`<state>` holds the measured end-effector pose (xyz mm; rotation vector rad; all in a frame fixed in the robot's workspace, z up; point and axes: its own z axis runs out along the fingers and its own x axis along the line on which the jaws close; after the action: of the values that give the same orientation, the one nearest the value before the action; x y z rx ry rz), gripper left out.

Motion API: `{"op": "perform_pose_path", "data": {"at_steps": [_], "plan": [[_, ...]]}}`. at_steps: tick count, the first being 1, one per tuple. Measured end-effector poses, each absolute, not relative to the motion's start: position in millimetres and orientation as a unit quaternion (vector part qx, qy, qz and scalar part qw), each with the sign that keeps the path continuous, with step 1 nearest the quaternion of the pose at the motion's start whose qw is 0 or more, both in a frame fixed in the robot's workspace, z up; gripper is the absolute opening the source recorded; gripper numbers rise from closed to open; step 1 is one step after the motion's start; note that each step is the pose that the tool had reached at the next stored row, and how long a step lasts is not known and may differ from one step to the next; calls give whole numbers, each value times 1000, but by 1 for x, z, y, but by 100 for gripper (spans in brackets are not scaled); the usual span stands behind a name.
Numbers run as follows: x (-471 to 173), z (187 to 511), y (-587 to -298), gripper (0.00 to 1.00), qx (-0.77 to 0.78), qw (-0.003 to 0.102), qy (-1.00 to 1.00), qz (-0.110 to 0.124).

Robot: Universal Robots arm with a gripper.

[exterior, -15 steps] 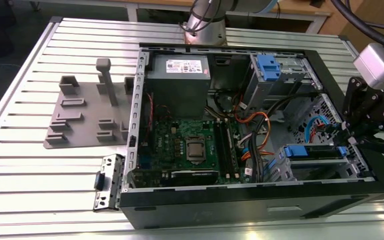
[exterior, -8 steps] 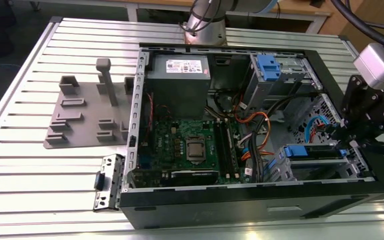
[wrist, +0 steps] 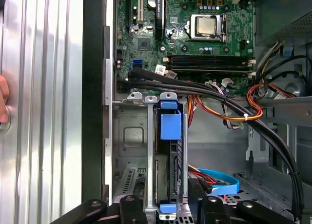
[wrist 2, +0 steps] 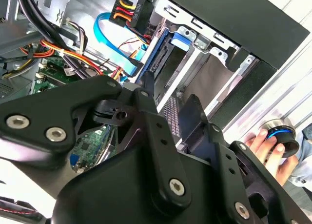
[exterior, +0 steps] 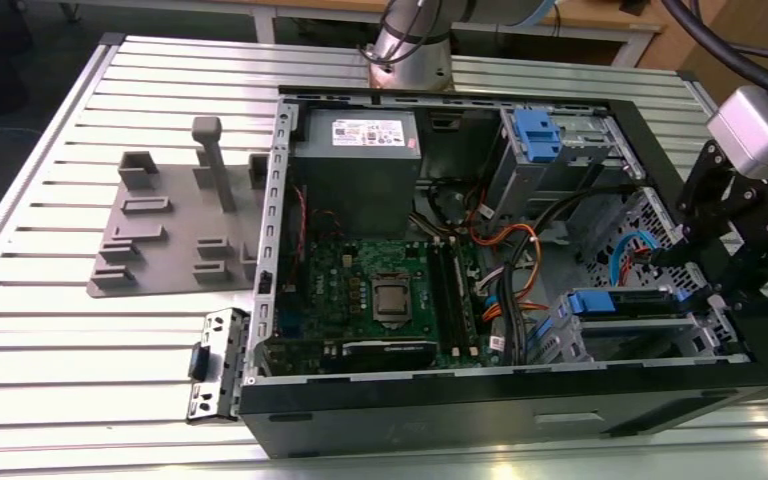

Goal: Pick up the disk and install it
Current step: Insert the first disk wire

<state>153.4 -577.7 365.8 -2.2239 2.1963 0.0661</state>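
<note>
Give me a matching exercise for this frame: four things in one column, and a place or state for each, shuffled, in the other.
Things:
1. disk
2. gripper
3. grey fixture plate
4. hand

Places or states:
A. on the slatted table, outside the case, at the exterior view's left
B. on a round knob with a blue ring
C. seated in a metal drive cage inside the case
D. over the case's edge at the exterior view's right, above the drive cage

Pairs: 1-C, 2-D, 3-A, 4-B

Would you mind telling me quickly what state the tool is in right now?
Tool: at the drive cage by the disk, which sits in its slot; it is part open.
</note>
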Motion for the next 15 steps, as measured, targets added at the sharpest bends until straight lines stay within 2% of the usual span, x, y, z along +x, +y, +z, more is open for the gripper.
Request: {"op": "perform_pose_path", "data": {"at_steps": [15], "plan": [[172,365,-561,47,-711,7,703,21]]}}
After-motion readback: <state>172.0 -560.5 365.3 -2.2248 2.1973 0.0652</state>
